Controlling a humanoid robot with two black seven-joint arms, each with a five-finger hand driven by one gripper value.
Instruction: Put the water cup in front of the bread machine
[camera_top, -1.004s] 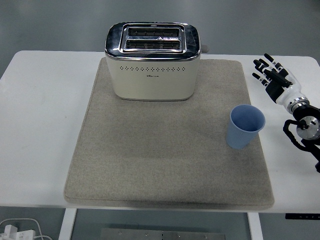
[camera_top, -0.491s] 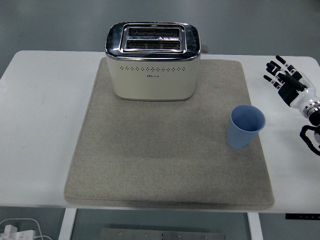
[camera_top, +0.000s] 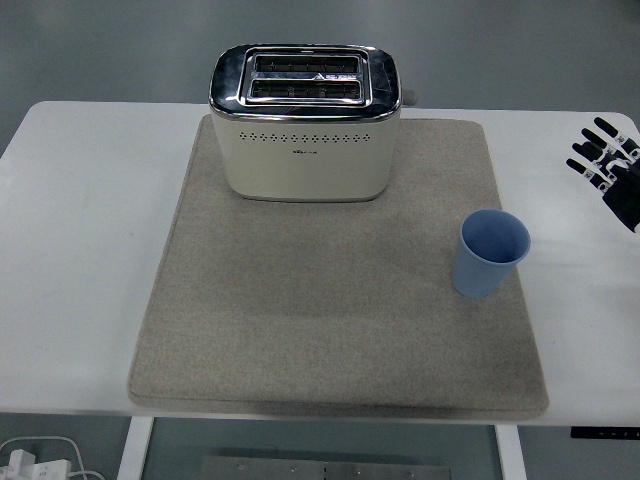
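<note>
The right hand (camera_top: 612, 172) is withdrawing toward the right edge of the view, having sat nearer the blue water cup (camera_top: 489, 252) a second ago; its fingers are spread apart and holding nothing. The cup is standing upright and unmoved on the right part of the grey mat (camera_top: 330, 330), forward of the bread machine (camera_top: 305, 120) and off to its right, and with the hand withdrawing the placement is judged already done. A small dark marking is showing on the machine's front, too small to read. The left hand is not showing.

White table (camera_top: 80, 250) over a grey-green floor (camera_top: 100, 50).
</note>
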